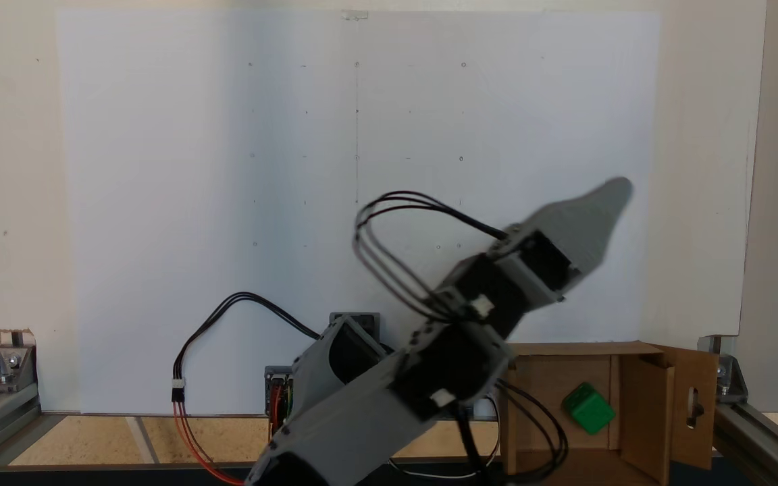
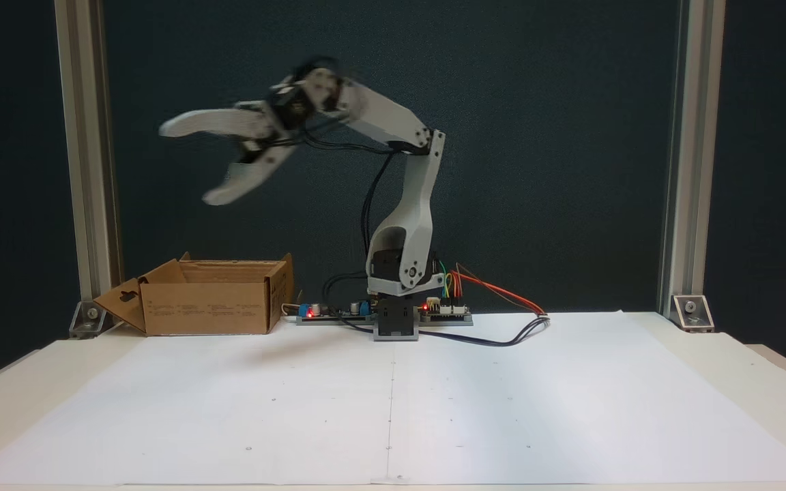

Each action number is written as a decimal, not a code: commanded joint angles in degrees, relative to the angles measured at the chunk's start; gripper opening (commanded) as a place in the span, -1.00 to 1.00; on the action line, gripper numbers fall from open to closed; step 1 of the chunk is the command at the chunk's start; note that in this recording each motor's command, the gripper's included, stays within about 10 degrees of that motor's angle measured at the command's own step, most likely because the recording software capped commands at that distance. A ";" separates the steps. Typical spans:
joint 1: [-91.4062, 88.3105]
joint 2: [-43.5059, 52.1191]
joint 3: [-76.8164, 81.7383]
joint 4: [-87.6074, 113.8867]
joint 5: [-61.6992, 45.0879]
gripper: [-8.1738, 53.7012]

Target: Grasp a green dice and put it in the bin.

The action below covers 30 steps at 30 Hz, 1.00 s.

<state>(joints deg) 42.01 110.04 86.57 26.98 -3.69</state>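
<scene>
The green dice [image 1: 589, 408] lies inside the bin [image 1: 645, 405], a brown cardboard box with open flaps, one flap showing a slot cutout. In the other fixed view the bin [image 2: 209, 307] stands at the back left of the table and the dice is hidden by its walls. My gripper [image 2: 186, 164] hangs open high in the air, over the paper in front of the bin, with nothing between its two spread white fingers. Seen from above, one blurred finger [image 1: 585, 216] points up and to the right, away from the bin.
A large white paper sheet [image 2: 393, 402] covers the table. The arm's base and circuit boards [image 2: 393, 315] with loose wires sit at the back centre. Aluminium frame posts [image 2: 86, 164] stand at both back corners.
</scene>
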 commanded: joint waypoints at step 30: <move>-40.43 25.66 66.62 -64.23 3.08 0.69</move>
<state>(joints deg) 2.29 129.38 154.42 -30.32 -2.99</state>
